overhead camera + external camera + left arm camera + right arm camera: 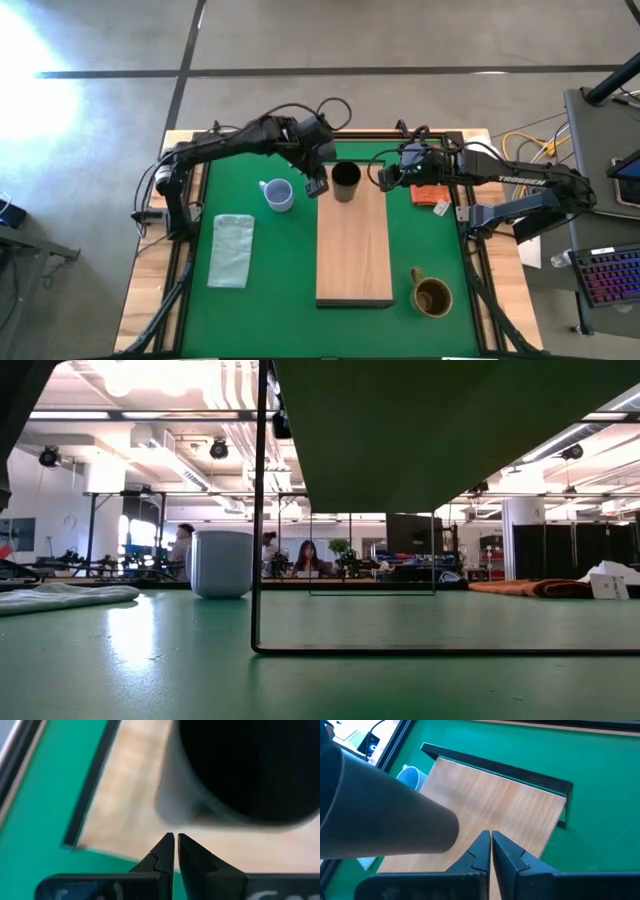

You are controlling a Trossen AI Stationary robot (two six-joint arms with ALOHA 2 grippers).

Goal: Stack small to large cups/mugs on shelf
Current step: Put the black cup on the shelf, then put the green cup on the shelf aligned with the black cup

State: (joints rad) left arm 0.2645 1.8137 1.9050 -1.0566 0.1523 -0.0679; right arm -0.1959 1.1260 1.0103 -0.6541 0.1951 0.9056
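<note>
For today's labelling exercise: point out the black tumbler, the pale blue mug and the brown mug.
black tumbler (346, 181), high view, on its dark open mouth.
pale blue mug (279, 194), high view, on its rim.
brown mug (433, 297), high view, on its inside.

Your two arms are dark, nearly black, built from slim tubular links joined by chunkier rounded joints. On the left arm (235, 140) a thin black cable loops up and over the wrist section, and a second loop sits beside its base at the table's edge. The right arm (520, 182) carries white lettering along its forearm link, which reads roughly as the maker's name, and a small green light shows near its wrist. You see the left gripper (175, 842) as two matte black fingers tapering to sharp wedge tips above a flat black crossbar; the right gripper (490, 840) has the same pointed black fingers and bar.
</note>
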